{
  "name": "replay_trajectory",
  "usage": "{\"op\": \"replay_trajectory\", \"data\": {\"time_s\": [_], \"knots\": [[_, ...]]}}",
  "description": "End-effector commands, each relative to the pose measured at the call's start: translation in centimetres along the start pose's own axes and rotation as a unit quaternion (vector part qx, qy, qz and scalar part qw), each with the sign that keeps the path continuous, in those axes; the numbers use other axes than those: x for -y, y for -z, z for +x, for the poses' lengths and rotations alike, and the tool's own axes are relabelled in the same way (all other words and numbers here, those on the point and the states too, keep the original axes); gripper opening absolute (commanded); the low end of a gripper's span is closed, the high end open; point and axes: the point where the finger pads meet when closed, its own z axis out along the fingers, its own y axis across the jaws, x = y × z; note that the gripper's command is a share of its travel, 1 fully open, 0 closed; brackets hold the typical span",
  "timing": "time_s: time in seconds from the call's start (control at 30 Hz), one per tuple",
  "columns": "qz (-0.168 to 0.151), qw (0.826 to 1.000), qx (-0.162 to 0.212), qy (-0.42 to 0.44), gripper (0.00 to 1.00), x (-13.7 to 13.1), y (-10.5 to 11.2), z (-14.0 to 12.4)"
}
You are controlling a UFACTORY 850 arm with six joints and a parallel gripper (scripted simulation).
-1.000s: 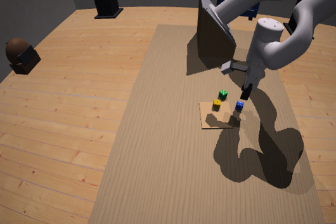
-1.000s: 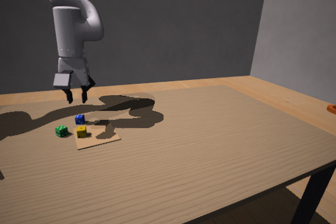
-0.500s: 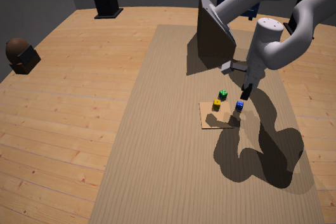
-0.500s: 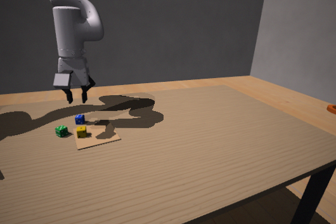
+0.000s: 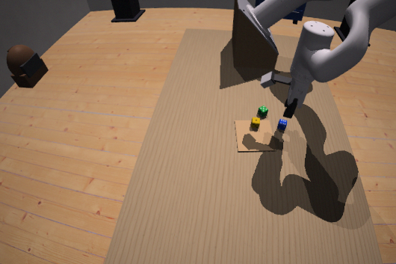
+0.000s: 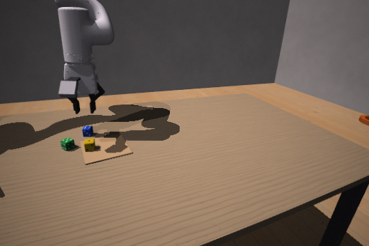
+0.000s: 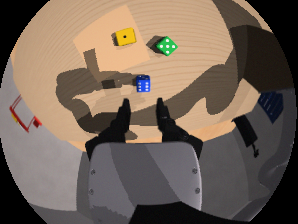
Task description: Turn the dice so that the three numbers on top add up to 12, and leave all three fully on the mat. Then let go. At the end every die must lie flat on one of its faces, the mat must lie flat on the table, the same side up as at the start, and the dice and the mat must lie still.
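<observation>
A small tan mat (image 5: 255,136) lies flat on the table. The yellow die (image 5: 255,121) sits on the mat near the middle of one edge. The green die (image 5: 263,111) and the blue die (image 5: 282,124) lie on the bare table just off the mat's edges. My gripper (image 5: 290,111) hangs well above the table, over a spot close to the blue die, with its fingers partly apart and nothing between them. The exterior view shows the gripper (image 6: 83,109) above the blue die (image 6: 88,130), the green die (image 6: 67,143) and the yellow die (image 6: 89,144). In the wrist view the blue die (image 7: 141,83) lies just beyond the fingertips.
A tall brown wedge-shaped panel (image 5: 252,41) stands on the table behind the dice, near the arm. An orange object (image 6: 364,119) shows at the right edge of the exterior view. The arm throws a large shadow across the mat and the table.
</observation>
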Motion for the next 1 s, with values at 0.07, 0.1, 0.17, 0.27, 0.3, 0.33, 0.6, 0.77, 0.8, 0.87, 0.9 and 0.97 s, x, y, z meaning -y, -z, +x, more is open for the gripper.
{"op": "replay_trajectory", "data": {"time_s": [0.07,0.1,0.17,0.27,0.3,0.33,0.6,0.77,0.8,0.87,0.9,0.97], "knots": [[0.001,1.000,0.000,0.000,0.47,0.1,0.0,0.0],[0.001,1.000,0.000,0.000,0.47,0.1,-0.1,0.0],[0.001,1.000,0.000,0.000,0.47,0.1,-0.1,0.0],[0.001,1.000,0.000,0.000,0.47,0.1,-0.2,0.0],[0.001,1.000,0.000,0.000,0.47,0.1,-0.3,0.0],[0.001,1.000,0.000,0.000,0.47,0.1,-0.3,0.0],[0.001,1.000,0.000,0.000,0.47,0.1,-1.2,0.0],[0.001,1.000,0.000,0.000,0.47,0.0,-1.7,0.0],[0.001,1.000,0.000,0.000,0.47,0.0,-1.8,0.0],[0.001,1.000,0.000,0.000,0.47,0.0,-2.2,0.0],[0.001,1.000,0.000,0.000,0.47,0.0,-2.3,0.0],[0.001,1.000,0.000,0.000,0.47,0.0,-2.7,0.0]]}}
